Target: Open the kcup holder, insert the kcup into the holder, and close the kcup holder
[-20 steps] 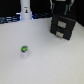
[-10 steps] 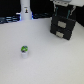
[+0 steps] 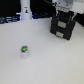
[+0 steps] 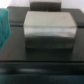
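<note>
The kcup holder (image 3: pixel 63 26) sits at the back of the desk (image 3: pixel 45 62), and the gripper (image 3: pixel 65 6) has dropped down right onto its top compared with a second ago, so I'd guess it's going for the lid first. Can't tell how wide the fingers are or whether they're holding anything. The kcup (image 3: pixel 24 50) hasn't budged, well away from the holder out on the open desk.
</note>
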{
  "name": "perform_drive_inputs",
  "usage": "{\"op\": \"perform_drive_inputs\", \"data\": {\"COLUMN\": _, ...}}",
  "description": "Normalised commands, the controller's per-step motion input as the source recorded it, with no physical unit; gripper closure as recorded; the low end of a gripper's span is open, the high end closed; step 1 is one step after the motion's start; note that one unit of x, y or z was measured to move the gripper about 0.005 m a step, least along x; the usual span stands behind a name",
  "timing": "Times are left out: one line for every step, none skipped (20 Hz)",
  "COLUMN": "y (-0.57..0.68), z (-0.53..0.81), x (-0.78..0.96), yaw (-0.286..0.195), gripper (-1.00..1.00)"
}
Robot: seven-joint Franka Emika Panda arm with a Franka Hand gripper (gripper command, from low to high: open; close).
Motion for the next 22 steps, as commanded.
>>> {"op": "perform_drive_inputs", "data": {"y": 0.14, "z": -0.41, "x": -0.22, "yaw": -0.057, "gripper": -1.00}}
{"op": "perform_drive_inputs", "data": {"y": 0.08, "z": -0.39, "x": -0.28, "yaw": -0.047, "gripper": -1.00}}
{"op": "perform_drive_inputs", "data": {"y": 0.06, "z": -0.39, "x": -0.32, "yaw": -0.043, "gripper": -1.00}}
{"op": "perform_drive_inputs", "data": {"y": 0.05, "z": -0.39, "x": -0.35, "yaw": -0.042, "gripper": -1.00}}
{"op": "perform_drive_inputs", "data": {"y": 0.03, "z": -0.39, "x": -0.36, "yaw": -0.043, "gripper": -1.00}}
{"op": "perform_drive_inputs", "data": {"y": 0.01, "z": -0.39, "x": -0.38, "yaw": -0.043, "gripper": -1.00}}
{"op": "perform_drive_inputs", "data": {"y": 0.01, "z": -0.40, "x": -0.39, "yaw": -0.042, "gripper": -1.00}}
{"op": "perform_drive_inputs", "data": {"y": 0.03, "z": -0.38, "x": -0.38, "yaw": -0.041, "gripper": -1.00}}
{"op": "perform_drive_inputs", "data": {"y": 0.05, "z": -0.38, "x": -0.37, "yaw": -0.033, "gripper": -1.00}}
{"op": "perform_drive_inputs", "data": {"y": 0.07, "z": -0.30, "x": -0.32, "yaw": -0.018, "gripper": -1.00}}
{"op": "perform_drive_inputs", "data": {"y": 0.08, "z": -0.23, "x": -0.29, "yaw": -0.017, "gripper": -1.00}}
{"op": "perform_drive_inputs", "data": {"y": 0.08, "z": -0.13, "x": -0.25, "yaw": -0.007, "gripper": -1.00}}
{"op": "perform_drive_inputs", "data": {"y": 0.07, "z": -0.08, "x": -0.21, "yaw": 0.002, "gripper": -1.00}}
{"op": "perform_drive_inputs", "data": {"y": 0.04, "z": 0.00, "x": -0.14, "yaw": -0.011, "gripper": 1.00}}
{"op": "perform_drive_inputs", "data": {"y": 0.01, "z": 0.00, "x": -0.04, "yaw": -0.007, "gripper": 1.00}}
{"op": "perform_drive_inputs", "data": {"y": 0.00, "z": 0.00, "x": 0.01, "yaw": -0.006, "gripper": 1.00}}
{"op": "perform_drive_inputs", "data": {"y": 0.00, "z": 0.00, "x": 0.01, "yaw": -0.006, "gripper": 1.00}}
{"op": "perform_drive_inputs", "data": {"y": 0.00, "z": 0.00, "x": 0.01, "yaw": -0.005, "gripper": 1.00}}
{"op": "perform_drive_inputs", "data": {"y": 0.00, "z": 0.00, "x": 0.01, "yaw": -0.005, "gripper": 1.00}}
{"op": "perform_drive_inputs", "data": {"y": 0.00, "z": 0.00, "x": 0.00, "yaw": 0.000, "gripper": 1.00}}
{"op": "perform_drive_inputs", "data": {"y": 0.00, "z": 0.00, "x": 0.01, "yaw": -0.004, "gripper": 1.00}}
{"op": "perform_drive_inputs", "data": {"y": 0.00, "z": 0.00, "x": 0.01, "yaw": -0.004, "gripper": 1.00}}
